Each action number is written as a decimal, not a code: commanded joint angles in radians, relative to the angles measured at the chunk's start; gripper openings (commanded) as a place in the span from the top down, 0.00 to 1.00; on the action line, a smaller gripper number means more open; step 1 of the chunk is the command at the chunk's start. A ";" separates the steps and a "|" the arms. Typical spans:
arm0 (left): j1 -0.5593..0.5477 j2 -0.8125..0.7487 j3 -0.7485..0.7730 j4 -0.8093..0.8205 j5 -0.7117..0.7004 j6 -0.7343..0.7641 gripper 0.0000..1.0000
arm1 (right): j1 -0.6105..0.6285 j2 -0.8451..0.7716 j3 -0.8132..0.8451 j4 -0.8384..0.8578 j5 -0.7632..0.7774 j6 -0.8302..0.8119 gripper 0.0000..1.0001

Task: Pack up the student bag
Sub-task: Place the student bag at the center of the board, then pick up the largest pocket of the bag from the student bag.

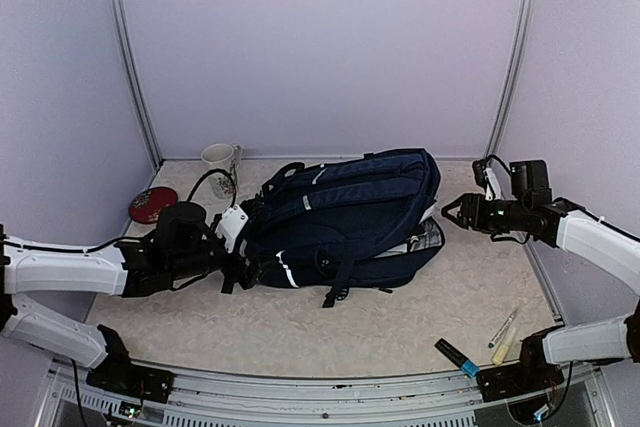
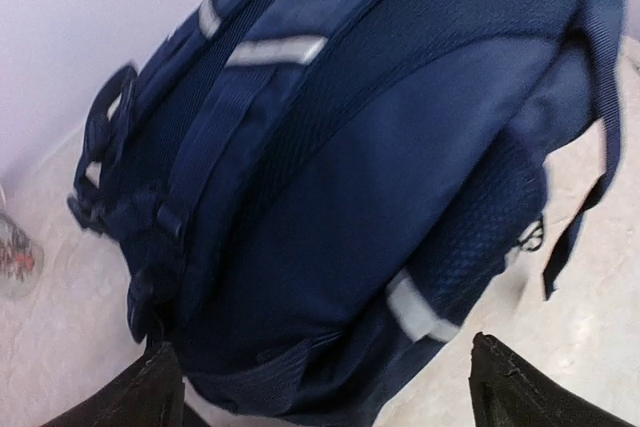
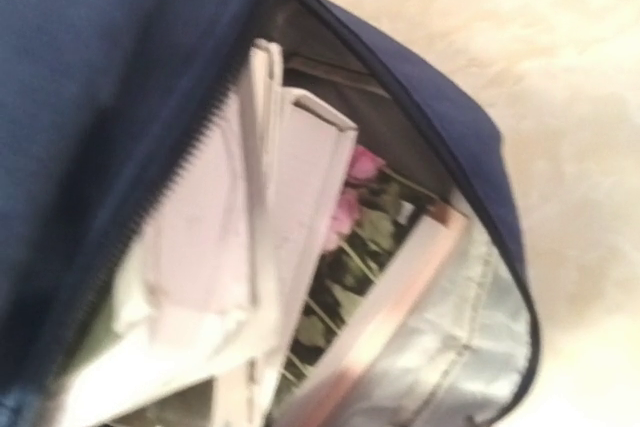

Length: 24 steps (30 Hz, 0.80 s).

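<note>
Mid-packing, my left hand [image 2: 325, 392] gaped at the student bag's [image 1: 350, 209] base; my right hand [image 1: 457, 212], part open and empty, faced its mouth; markers [image 1: 455, 355] needed fetching next.

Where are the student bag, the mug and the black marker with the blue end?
student bag [image 1: 360, 207]: top external view, on its navy upper panel.
mug [image 1: 217, 156]: top external view, on its white rim.
black marker [image 1: 452, 354]: top external view, middle of the barrel.
</note>
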<state>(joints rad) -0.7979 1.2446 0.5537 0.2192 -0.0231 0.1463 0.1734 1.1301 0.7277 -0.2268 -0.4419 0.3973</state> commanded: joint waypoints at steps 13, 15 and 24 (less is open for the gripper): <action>-0.305 0.562 0.852 -0.069 0.088 0.010 0.01 | -0.005 0.194 0.066 0.269 -0.136 0.055 0.59; -0.316 0.653 0.959 -0.111 0.053 0.023 0.01 | 0.005 0.242 0.089 0.296 -0.172 0.084 0.64; -0.319 0.823 1.133 -0.164 -0.122 0.089 0.01 | 0.145 0.399 0.183 0.398 -0.221 0.108 0.70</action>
<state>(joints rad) -1.1145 2.0659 1.6615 0.0868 -0.0277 0.1959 0.2710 1.4864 0.8852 0.0879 -0.6075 0.4778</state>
